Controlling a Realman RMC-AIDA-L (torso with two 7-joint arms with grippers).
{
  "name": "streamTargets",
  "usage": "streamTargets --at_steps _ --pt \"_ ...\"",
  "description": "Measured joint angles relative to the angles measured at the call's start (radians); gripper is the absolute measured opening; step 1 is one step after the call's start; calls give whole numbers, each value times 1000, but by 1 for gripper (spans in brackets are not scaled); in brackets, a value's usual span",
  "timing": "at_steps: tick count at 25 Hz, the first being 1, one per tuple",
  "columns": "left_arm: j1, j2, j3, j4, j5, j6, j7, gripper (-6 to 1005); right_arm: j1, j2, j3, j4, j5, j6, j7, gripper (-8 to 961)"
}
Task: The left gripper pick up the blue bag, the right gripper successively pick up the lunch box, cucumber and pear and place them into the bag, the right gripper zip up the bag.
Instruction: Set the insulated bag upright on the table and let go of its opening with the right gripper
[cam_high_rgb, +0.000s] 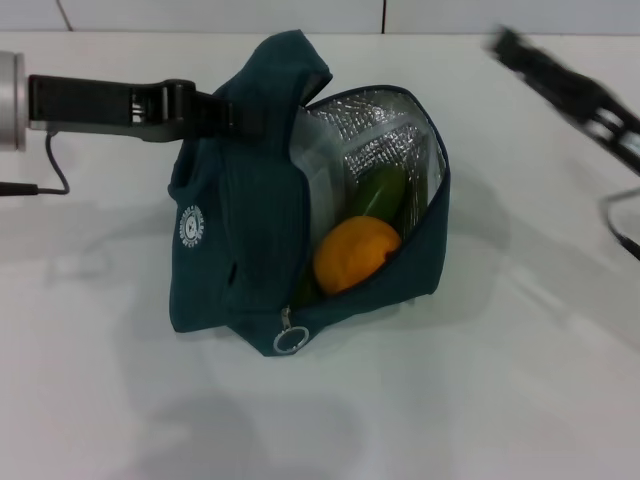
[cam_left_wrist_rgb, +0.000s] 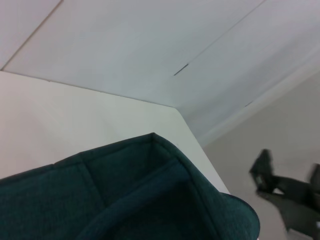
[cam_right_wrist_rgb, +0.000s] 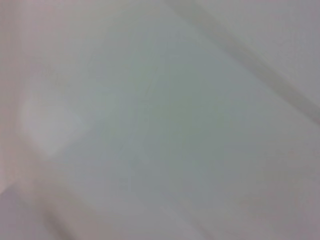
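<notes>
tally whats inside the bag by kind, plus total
lunch box: 1
cucumber: 1
pear: 1
Total: 3, all inside the blue bag, which the left gripper holds open.

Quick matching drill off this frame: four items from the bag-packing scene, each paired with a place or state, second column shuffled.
Items:
1. pear
2. cucumber
3. ring zipper pull
4. left gripper

Places or states:
A. hanging at the blue bag's front bottom corner
B. at the bag's top, on the robot's left side
C. orange, at the front of the open bag mouth
D. dark green, behind the orange fruit, against the foil lining

Pairs: 1-C, 2-D, 3-A, 4-B
</notes>
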Motion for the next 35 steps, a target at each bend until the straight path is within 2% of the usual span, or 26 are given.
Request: streamTargets --at_steps 4,8,12,16,20,28,33,35 --pt "3 0 0 1 0 0 2 42 -39 -9 26 124 -6 -5 122 617" --pt "-1 -1 4 1 0 0 2 42 -36 -2 19 215 -52 -5 164 644" --pt "-6 -3 5 1 0 0 2 41 -18 13 1 202 -141 1 194 704" --pt "-12 -6 7 1 0 0 2 41 28 15 -67 195 -152 22 235 774" --pt "-12 -8 8 1 0 0 2 41 61 16 -86 172 -154 64 255 844" --pt "-13 -8 8 0 0 0 4 41 92 16 -115 155 -156 100 275 845" --pt "-12 -8 8 0 0 0 5 41 95 15 -130 133 -162 91 256 798" --pt "-12 -8 8 0 0 0 6 41 96 15 -141 130 -162 88 227 730"
